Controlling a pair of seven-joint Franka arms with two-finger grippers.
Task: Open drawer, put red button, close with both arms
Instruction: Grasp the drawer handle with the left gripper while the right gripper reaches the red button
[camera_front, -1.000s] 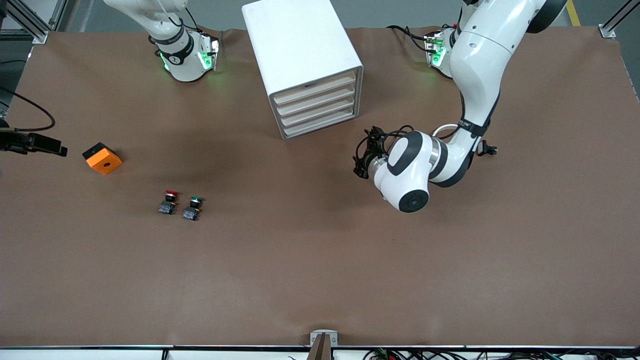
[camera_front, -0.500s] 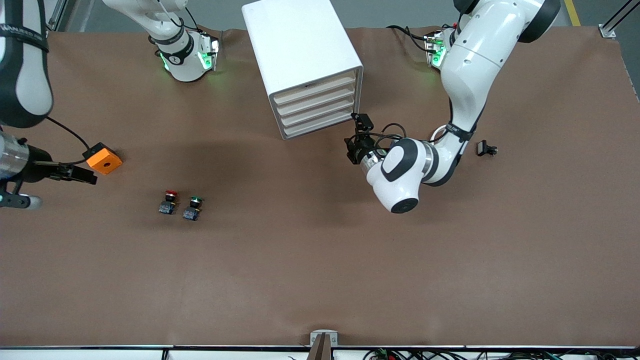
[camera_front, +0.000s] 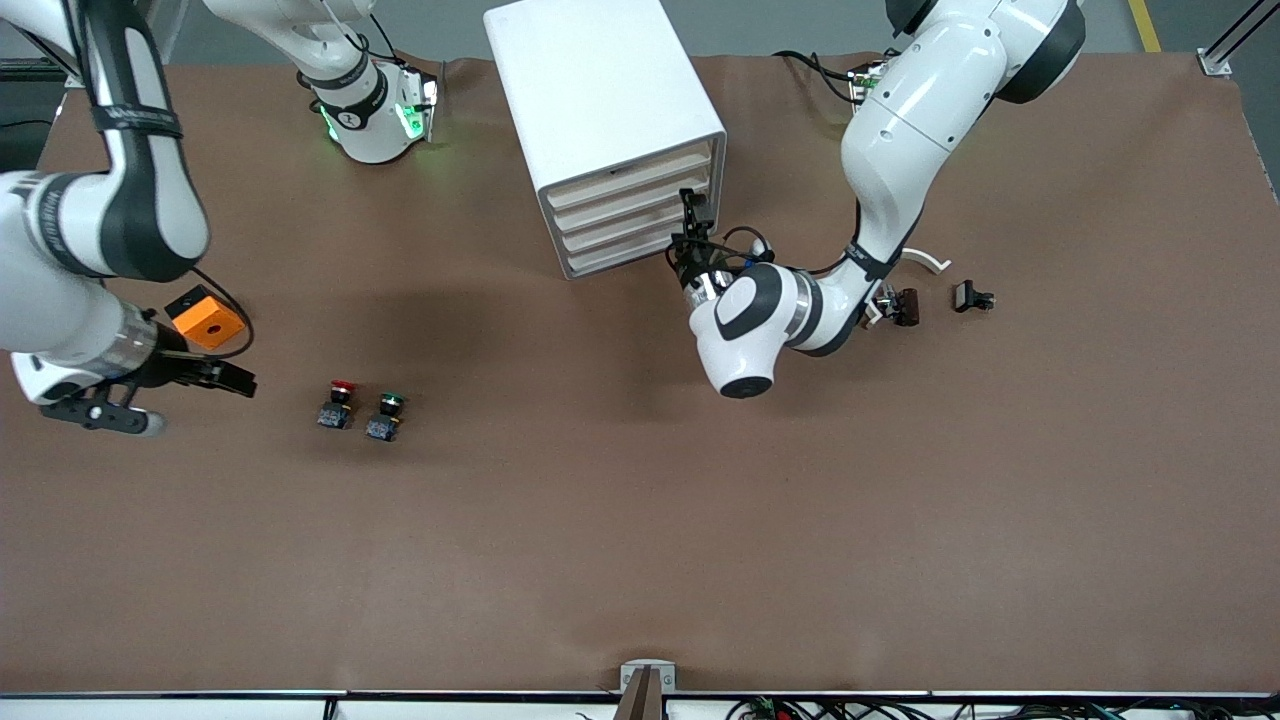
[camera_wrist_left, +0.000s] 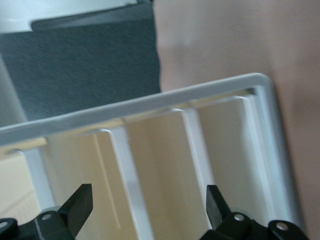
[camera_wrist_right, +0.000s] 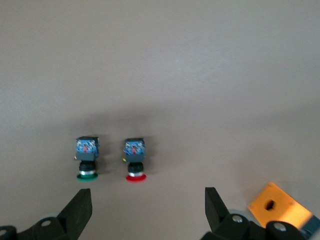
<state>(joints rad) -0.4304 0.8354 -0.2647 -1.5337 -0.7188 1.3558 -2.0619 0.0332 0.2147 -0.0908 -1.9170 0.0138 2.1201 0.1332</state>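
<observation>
The white cabinet (camera_front: 600, 90) stands at the back middle with all four beige drawers shut. The drawer (camera_front: 632, 199) is second from the top. My left gripper (camera_front: 693, 222) is open, right in front of the drawer fronts at their end toward the left arm. Beige drawer fronts (camera_wrist_left: 160, 165) fill the left wrist view between the open gripper (camera_wrist_left: 148, 207). The red button (camera_front: 340, 400) stands on the table beside the green button (camera_front: 385, 412). My right gripper (camera_front: 215, 400) is open and empty, a little short of the red button (camera_wrist_right: 135, 161), which lies ahead of the gripper (camera_wrist_right: 147, 207).
An orange box (camera_front: 205, 318) with a hole sits by the right gripper and shows in the right wrist view (camera_wrist_right: 277, 210). A small black part (camera_front: 972, 297), a brown part (camera_front: 905, 305) and a white curved piece (camera_front: 925, 262) lie near the left arm.
My left gripper has swung in from the open table to the drawer fronts. My right arm has come into view and moved toward the buttons, past the orange box.
</observation>
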